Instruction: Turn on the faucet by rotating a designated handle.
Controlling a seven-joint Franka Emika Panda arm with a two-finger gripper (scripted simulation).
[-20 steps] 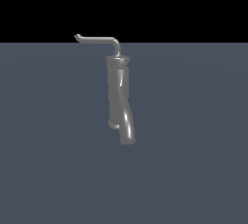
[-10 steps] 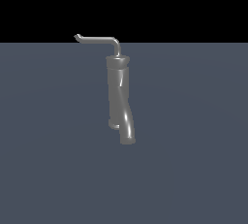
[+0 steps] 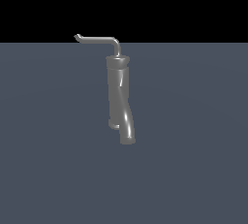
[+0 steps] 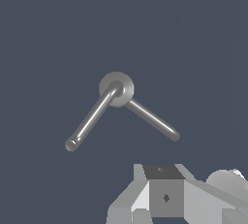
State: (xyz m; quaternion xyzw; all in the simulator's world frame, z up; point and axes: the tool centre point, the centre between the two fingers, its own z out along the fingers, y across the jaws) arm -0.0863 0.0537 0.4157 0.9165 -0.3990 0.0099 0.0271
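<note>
Faucet (image 3: 119,97) stands upright on the flat grey floor (image 3: 193,145), near the middle of the exterior view. Has a thick twisted body, a darker collar on top, and a thin bent handle (image 3: 99,39) reaching toward the exterior view's left, ending in a small hooked tip. Seen from straight above in the wrist view. Gripper (image 4: 167,196) hangs high over the faucet, well apart, touching nothing. Cannot tell whether released or clenched; fingertips only partly in sight.
</note>
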